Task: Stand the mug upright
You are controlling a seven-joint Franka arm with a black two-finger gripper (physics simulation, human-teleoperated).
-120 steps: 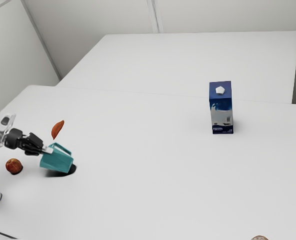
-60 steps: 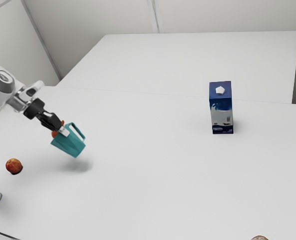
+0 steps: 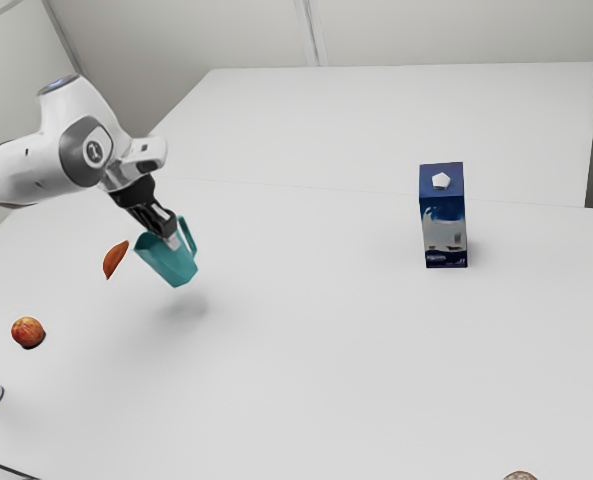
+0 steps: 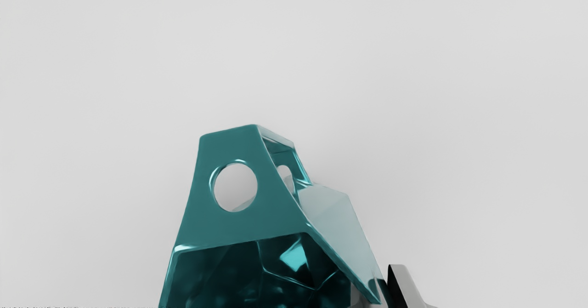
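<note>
**Tilted mug held aloft in the gripper**

The gripper was clamped on the mug, pinching its wall by the mouth. The mug hung above the worktop, its shadow apart below it, its mouth leaning toward the exterior view's left and its base down toward the right.

It looked stiff and thin-walled, probably light, with glossy faces that might slip or pivot if set down at a slant. The pinched wall seemed a fair hold for levelling; the handle, up on the base's side, offered another. The mug was best levelled in the air, then lowered until its base sat flat.

It hung toward the exterior view's left, the worktop's far edge well behind it. The red-orange piece lay near, on the mouth's side, the round fruit farther off. A broad stretch of bare worktop reached from the mug to the carton, giving ample turning room.
</note>
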